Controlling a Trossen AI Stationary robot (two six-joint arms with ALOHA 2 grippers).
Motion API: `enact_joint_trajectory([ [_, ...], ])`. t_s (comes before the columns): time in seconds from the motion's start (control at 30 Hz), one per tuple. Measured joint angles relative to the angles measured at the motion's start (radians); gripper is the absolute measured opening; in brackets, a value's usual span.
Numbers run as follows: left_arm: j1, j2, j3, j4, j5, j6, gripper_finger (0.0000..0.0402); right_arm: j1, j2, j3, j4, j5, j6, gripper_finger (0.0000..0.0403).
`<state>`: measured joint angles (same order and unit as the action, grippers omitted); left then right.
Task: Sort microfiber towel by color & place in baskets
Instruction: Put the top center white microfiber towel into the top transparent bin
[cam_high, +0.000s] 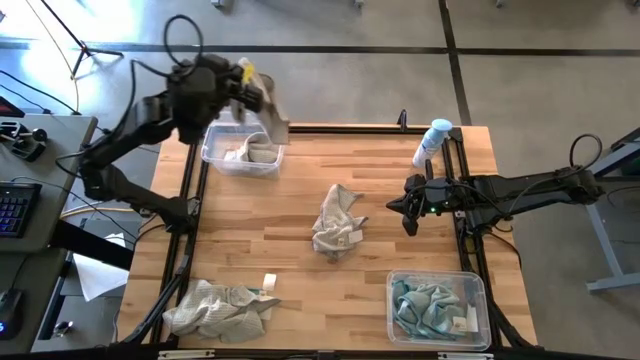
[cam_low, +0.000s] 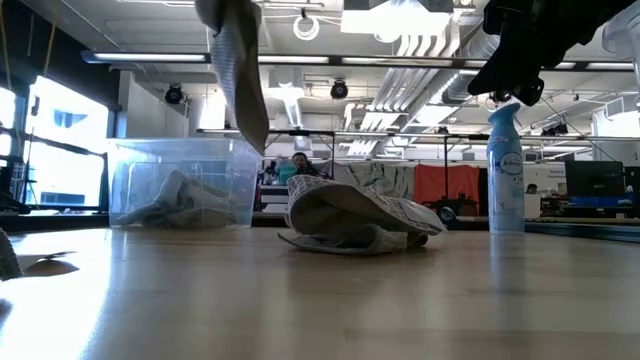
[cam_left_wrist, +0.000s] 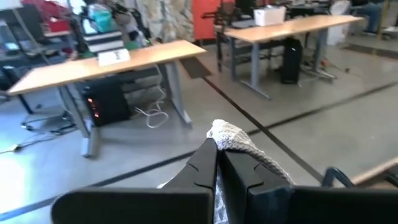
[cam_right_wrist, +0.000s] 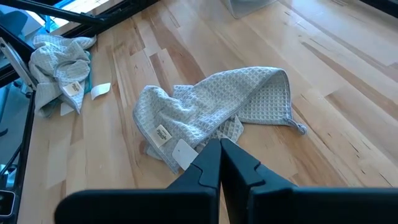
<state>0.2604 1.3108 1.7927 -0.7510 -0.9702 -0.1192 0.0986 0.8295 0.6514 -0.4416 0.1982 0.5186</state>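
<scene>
On the wooden table (cam_high: 250, 240), the left gripper (cam_high: 262, 100) holds a beige towel (cam_high: 274, 122) pinched above the eleven-o'clock basket (cam_high: 215, 155), needing release; right gripper (cam_high: 400, 207) waits, closed.

High view: we look straight down on the whole table (cam_high: 300, 210).
Low view: we sit at tabletop level, facing the room.
Shared: the middle towel (cam_high: 337, 222), at the table's centre.

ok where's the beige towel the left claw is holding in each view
High view: the held beige towel hangs from the left claw above the far-left basket.
Low view: it hangs at top left, over that basket.
Left wrist view: pinched between the fingers.
Right wrist view: not in it.
Shared landmark: the far-left basket, in the high and low views.
</scene>
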Motion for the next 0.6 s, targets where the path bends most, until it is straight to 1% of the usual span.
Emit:
enact_joint_trajectory([
  [0.2,0.0,-0.035,0.0,-0.01,-0.059,0.012,0.0,0.0,0.0,0.0,0.0,0.0,0.0,0.0],
  [0.33,0.0,-0.041,0.0,-0.082,-0.064,-0.016,0.0,0.0,0.0,0.0,0.0,-0.001,0.0,0.0],
  [0.43,0.0,-0.04,0.0,-0.202,-0.067,-0.106,0.0,0.0,0.0,0.0,0.0,-0.001,0.0,0.0],
  [0.6,0.001,-0.03,0.0,-0.426,-0.021,-0.37,0.0,0.0,0.0,0.0,0.0,-0.006,-0.001,0.0],
])
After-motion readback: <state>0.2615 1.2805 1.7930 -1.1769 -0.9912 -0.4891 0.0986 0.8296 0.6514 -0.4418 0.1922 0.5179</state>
